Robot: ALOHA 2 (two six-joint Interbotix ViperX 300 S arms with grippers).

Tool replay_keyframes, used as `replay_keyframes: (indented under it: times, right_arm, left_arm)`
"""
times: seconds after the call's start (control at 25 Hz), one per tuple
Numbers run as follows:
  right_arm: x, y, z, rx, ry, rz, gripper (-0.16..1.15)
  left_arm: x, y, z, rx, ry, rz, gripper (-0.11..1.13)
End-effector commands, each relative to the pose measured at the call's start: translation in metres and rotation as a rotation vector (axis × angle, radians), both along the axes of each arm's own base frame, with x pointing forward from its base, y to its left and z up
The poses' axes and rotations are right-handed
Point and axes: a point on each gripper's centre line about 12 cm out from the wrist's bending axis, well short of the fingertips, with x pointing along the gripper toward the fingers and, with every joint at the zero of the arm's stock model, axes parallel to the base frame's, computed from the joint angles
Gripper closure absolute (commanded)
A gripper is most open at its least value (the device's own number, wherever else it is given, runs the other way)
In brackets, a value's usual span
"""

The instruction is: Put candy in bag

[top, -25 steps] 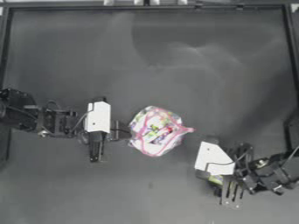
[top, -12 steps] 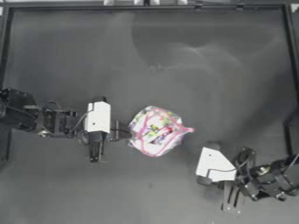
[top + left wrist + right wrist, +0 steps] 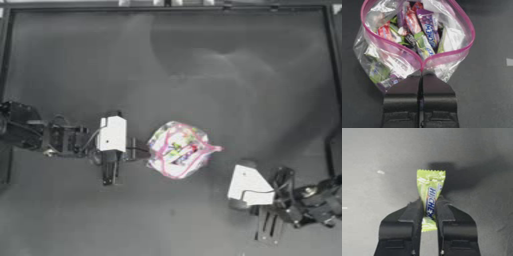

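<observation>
The candy (image 3: pixel 429 200), a single yellow-green wrapped piece, stood pinched between the closed jaws of the right gripper (image 3: pixel 429 208), near the table's (image 3: pixel 200 65) lower right, well apart from the bag (image 3: pixel 177 149). The one bag lay mid-table, mouth open, its pink rim clamped by the closed left gripper (image 3: pixel 422 73).

- We see the right gripper (image 3: pixel 429 207) pinching a small yellow-green wrapped candy (image 3: pixel 430 190) at its waist.
- Beneath lies the dark table (image 3: pixel 372 158).
</observation>
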Motion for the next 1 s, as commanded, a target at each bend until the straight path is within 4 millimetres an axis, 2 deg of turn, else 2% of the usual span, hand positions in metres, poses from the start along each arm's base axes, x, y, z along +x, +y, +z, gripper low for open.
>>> replay_keyframes:
  times: [0.04,0.24,0.4,0.72,1.0]
  right_arm:
    - [0.01,-0.003,0.036,-0.016,-0.108,0.025,0.5]
    - [0.028,-0.021,0.069,-0.12,-0.211,0.062,0.5]
    - [0.042,-0.042,0.085,-0.18,-0.283,0.064,0.5]
    - [0.066,-0.078,0.101,-0.195,-0.392,0.07,0.5]
    - [0.089,-0.095,0.095,-0.212,-0.416,0.091,0.5]
  left_arm:
    - [0.006,0.001,0.011,0.001,-0.038,0.002,0.98]
    - [0.006,0.001,0.012,0.001,-0.04,0.002,0.98]
    - [0.006,0.001,0.012,0.001,-0.04,0.002,0.98]
    - [0.006,0.001,0.011,-0.001,-0.038,0.003,0.98]
    - [0.007,0.001,0.009,-0.001,-0.037,0.002,0.98]
